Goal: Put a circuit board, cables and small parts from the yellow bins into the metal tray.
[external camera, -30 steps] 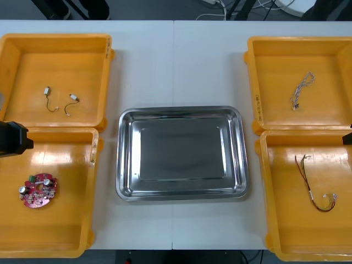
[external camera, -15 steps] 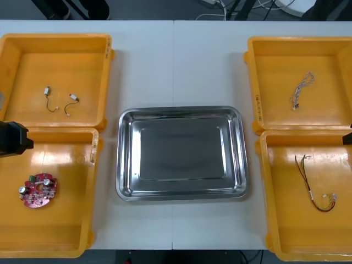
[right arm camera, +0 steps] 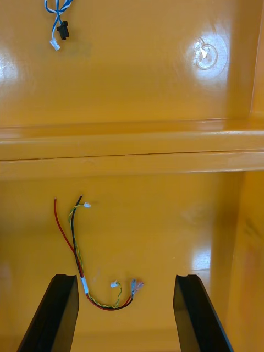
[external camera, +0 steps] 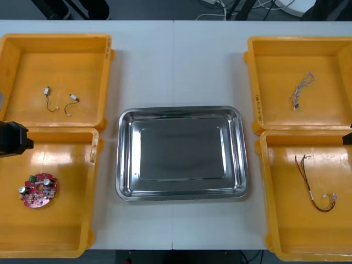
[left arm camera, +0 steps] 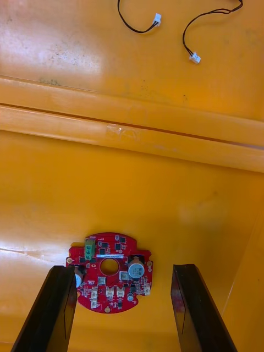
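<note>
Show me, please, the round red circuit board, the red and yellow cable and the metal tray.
round red circuit board [left arm camera: 110, 281]: left wrist view, face below centre hole.
red and yellow cable [right arm camera: 84, 285]: right wrist view, its white sleeve.
metal tray [external camera: 181, 154]: front view, bare floor.

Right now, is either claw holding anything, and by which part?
Nothing is held. The left claw stands open over the round red circuit board, the right claw open over the red and yellow cable.

The light table [external camera: 176, 60] bears four yellow bins [external camera: 55, 37], two each side; the metal tray [external camera: 125, 154] lies between.
</note>
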